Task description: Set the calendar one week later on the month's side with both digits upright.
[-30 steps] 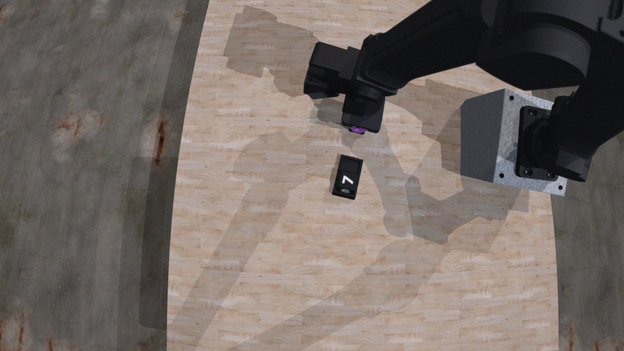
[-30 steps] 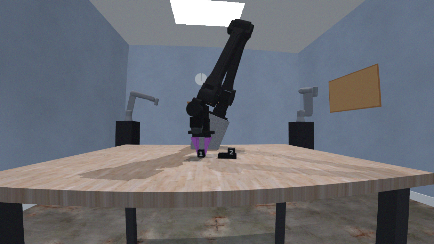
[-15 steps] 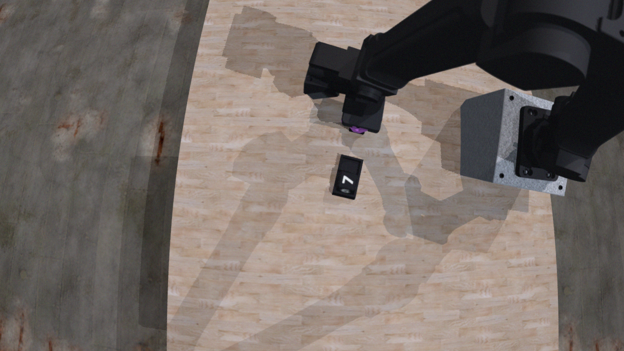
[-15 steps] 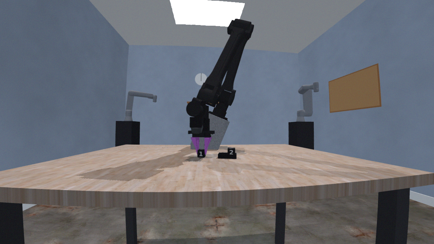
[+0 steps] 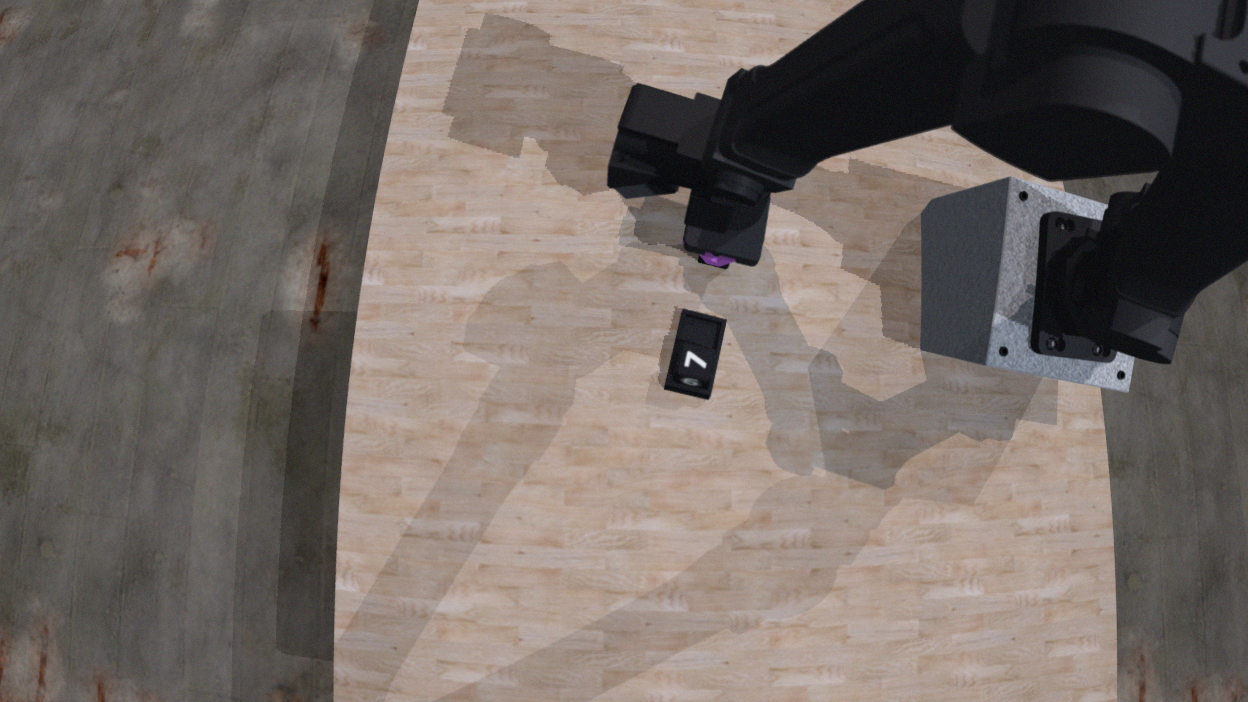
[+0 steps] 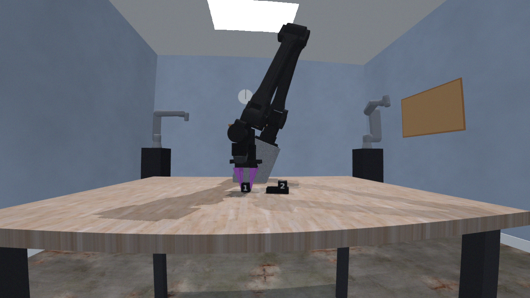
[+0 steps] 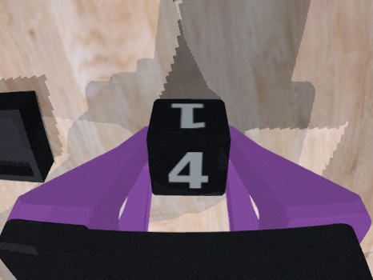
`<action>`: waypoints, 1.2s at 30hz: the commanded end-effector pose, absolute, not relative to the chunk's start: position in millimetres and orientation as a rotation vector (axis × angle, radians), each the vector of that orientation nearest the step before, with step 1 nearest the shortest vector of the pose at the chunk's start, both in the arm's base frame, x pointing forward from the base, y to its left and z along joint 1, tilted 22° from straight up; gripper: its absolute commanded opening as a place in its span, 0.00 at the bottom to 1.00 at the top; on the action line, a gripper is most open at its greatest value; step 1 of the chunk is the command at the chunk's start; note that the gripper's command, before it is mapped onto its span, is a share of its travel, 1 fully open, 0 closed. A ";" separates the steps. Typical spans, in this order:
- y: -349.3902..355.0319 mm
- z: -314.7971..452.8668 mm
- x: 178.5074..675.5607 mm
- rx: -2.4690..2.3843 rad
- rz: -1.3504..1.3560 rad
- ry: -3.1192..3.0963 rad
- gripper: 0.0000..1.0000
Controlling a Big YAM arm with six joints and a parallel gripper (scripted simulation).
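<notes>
Colours here: the gripper (image 7: 189,204) has bright purple fingers on a plain black body. The cube (image 7: 190,146) it's pinching is black with light grey-white digits, a 4 on one face and a 1 on another. Second cube (image 6: 282,185) is the same black, white 2 on the side and a white 7 on top. The tray (image 5: 701,330) is black too. Tabletop (image 5: 610,541) is pale wood in a short-plank pattern, with grey shadows. Arm (image 6: 274,85) is all black, on a speckled grey block (image 5: 977,270). Walls (image 6: 74,92) are blue, with an orange-brown board (image 6: 432,108).
</notes>
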State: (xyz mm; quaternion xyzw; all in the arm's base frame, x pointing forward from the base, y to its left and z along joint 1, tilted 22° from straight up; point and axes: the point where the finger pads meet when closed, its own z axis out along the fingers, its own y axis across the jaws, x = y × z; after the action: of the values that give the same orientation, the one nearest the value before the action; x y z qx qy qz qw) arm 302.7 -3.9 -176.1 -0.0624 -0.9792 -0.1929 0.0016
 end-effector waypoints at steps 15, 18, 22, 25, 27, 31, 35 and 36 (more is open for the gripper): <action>-5.0 -175.6 319.1 -0.184 -0.607 -3.105 0.26; -5.0 -175.6 319.1 -0.184 -0.607 -3.105 0.26; -5.0 -175.6 319.1 -0.184 -0.607 -3.105 0.26; -5.0 -175.6 319.1 -0.184 -0.607 -3.105 0.26; -5.0 -175.6 319.1 -0.184 -0.607 -3.105 0.26; -5.0 -175.6 319.1 -0.184 -0.607 -3.105 0.26; -5.0 -175.6 319.1 -0.184 -0.607 -3.105 0.26; -5.0 -175.6 319.1 -0.184 -0.607 -3.105 0.30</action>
State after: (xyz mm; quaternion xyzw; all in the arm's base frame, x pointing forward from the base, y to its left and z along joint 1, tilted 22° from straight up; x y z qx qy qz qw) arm 302.7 -3.9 -176.1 -0.0624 -0.9792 -0.1929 0.0016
